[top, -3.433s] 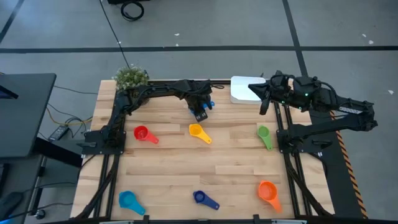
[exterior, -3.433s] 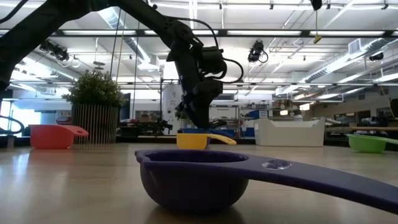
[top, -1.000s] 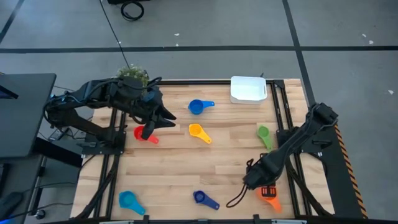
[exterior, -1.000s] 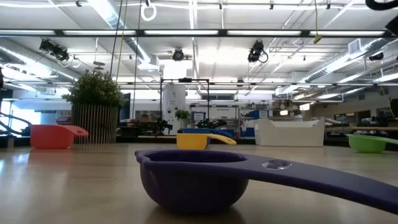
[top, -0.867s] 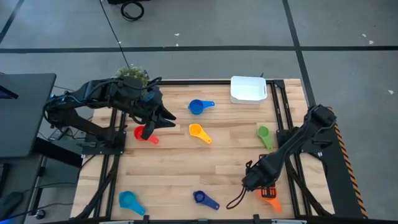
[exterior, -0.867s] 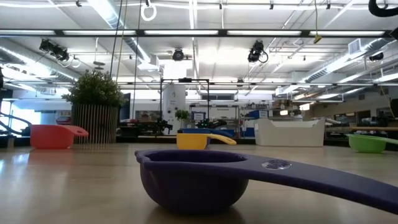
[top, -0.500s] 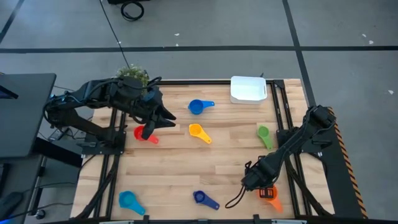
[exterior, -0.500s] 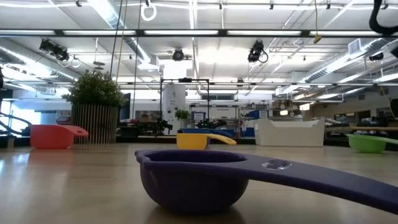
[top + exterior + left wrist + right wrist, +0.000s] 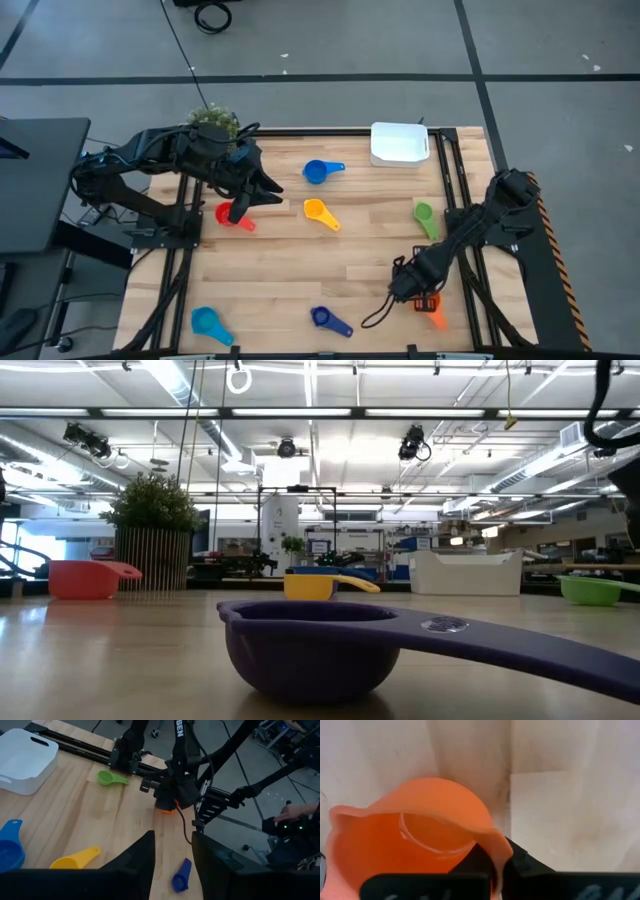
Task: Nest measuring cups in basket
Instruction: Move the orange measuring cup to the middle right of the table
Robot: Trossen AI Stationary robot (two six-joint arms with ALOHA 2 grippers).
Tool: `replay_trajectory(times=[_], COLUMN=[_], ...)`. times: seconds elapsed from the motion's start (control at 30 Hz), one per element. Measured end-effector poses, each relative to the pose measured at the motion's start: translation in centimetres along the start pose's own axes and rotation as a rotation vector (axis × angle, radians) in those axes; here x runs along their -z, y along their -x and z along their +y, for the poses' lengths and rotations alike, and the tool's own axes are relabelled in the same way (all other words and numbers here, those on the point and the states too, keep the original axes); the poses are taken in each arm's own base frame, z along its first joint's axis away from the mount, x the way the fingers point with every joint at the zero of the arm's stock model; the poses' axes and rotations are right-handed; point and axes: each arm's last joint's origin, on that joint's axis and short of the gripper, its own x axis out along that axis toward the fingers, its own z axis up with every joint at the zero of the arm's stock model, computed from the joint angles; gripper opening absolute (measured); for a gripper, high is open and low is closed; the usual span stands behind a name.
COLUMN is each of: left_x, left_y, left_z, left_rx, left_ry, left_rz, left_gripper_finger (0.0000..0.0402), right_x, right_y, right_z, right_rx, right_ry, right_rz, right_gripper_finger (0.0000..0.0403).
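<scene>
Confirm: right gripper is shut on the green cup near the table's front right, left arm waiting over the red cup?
Not quite. The right gripper is shut on the orange cup, not the green cup, which lies untouched farther back. The right wrist view shows it. The left gripper does wait over the red cup.

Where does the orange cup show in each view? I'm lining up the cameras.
High view: orange cup near the front right corner, under the right claw.
Low view: not in it.
Left wrist view: beneath the far arm.
Right wrist view: large in the lower left.
Shared landmark: green cup.
</scene>
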Motion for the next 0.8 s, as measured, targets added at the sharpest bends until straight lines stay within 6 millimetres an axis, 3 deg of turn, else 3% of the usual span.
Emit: replay_trajectory(times=[0.3, 0.63, 0.8], left_x=[-0.1, -0.1, -0.1], left_y=[0.0, 0.0, 0.0], left_z=[0.2, 0.2, 0.3], left_rx=[-0.050, -0.075, -0.089], left_ry=[0.021, 0.032, 0.033], left_rz=[-0.020, -0.030, -0.036], left_gripper_finger=[0.0135, 0.0135, 0.0135], right_x=[-2.5, -7.3, -8.7], right_y=[1.9, 5.3, 7.1], right_z=[-3.4, -11.8, -15.9], right_rx=[0.010, 0.011, 0.039], right_ry=[-0.009, -0.070, -0.074], right_rz=[-0.086, -0.225, -0.309], right_gripper_finger=[0.0009, 0.0008, 0.0008])
